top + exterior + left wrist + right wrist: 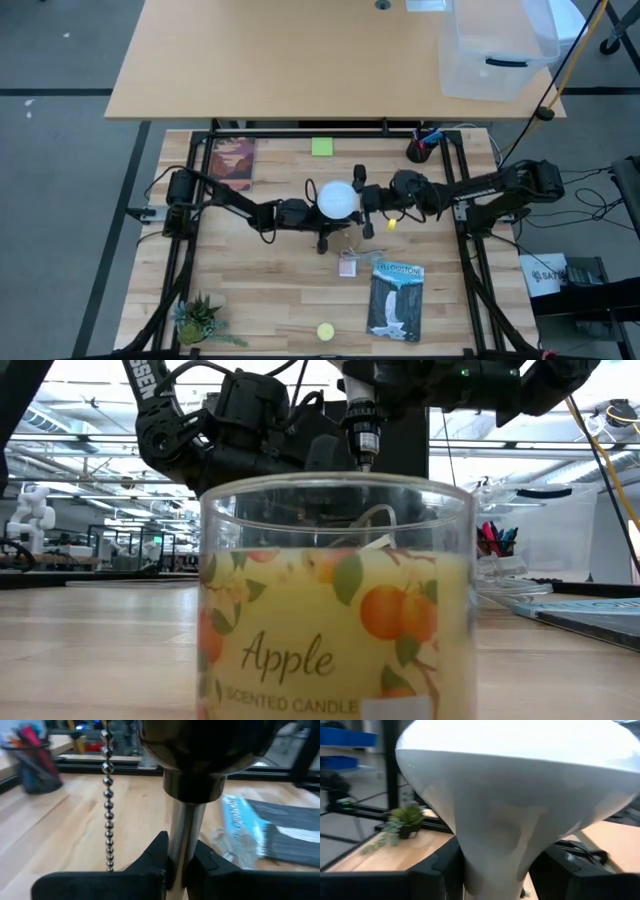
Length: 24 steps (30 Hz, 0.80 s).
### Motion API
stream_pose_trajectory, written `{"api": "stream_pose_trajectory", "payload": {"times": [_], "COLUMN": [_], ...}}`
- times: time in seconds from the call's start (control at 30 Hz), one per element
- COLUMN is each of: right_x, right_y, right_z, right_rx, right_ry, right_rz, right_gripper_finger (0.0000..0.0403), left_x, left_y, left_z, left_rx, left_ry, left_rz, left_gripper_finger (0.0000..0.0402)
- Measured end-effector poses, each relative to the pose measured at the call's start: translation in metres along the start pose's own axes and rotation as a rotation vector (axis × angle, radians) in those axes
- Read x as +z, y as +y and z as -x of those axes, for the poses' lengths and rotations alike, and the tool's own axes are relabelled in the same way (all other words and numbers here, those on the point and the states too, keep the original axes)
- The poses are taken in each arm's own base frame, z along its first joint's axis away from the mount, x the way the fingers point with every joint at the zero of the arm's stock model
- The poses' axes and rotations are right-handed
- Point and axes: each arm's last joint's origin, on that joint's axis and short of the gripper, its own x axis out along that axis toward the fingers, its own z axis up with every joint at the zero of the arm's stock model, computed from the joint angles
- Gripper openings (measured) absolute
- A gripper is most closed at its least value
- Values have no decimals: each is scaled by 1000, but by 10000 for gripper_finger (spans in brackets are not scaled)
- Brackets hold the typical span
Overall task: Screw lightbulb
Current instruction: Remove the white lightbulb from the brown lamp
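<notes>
Overhead, the lightbulb (337, 199) shows as a round white frosted globe at the middle of the slatted wooden table (270, 290), between the two arms. The left gripper (312, 215) reaches it from one side and the right gripper (364, 203) from the other, both touching or just beside it; a green sticky note (322, 147) lies beyond the bulb, a dark book (396, 300) and a small yellow disc (325, 331) lie on its near side. At table height, a glass apple-scented candle (335, 610) fills the foreground, with dark arm parts above and behind it; the bulb cannot be picked out there. From the left wrist, that arm's fingers (155, 857) are clamped narrowly on a silver metal stem (186, 840) under a dark rounded fitting (205, 742), with a bead chain (107, 800) hanging beside it. From the right wrist, the bulb (520, 795) fills the view, its smooth white globe tapering to a neck held between that arm's dark fingers (445, 870); a small potted plant (406, 819) sits well beyond it.
</notes>
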Motion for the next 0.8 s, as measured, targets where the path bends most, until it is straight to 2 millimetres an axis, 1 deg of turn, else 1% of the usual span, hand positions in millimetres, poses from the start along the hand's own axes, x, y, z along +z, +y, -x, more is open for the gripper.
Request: {"api": "stream_pose_trajectory", "payload": {"times": [0.17,0.33,0.43,0.67,0.8], "right_x": [-1,-1,0,13,23], "right_y": [-8,-12,-12,-11,-10], "right_z": [2,3,4,13,23], "right_rx": [94,107,106,100,87], "right_ry": [-11,-18,-27,-28,-16], "right_rz": [10,13,24,7,1], "right_gripper_finger": [175,182,199,260,277], "left_x": [0,1,1,1,1], "left_y": [4,4,4,5,5], "left_z": [0,0,0,0,0], "left_rx": [-38,-40,-41,-38,-32], "left_ry": [0,0,1,0,0], "left_rz": [-1,2,6,19,19], "left_gripper_finger": [31,31,31,31,31]}}
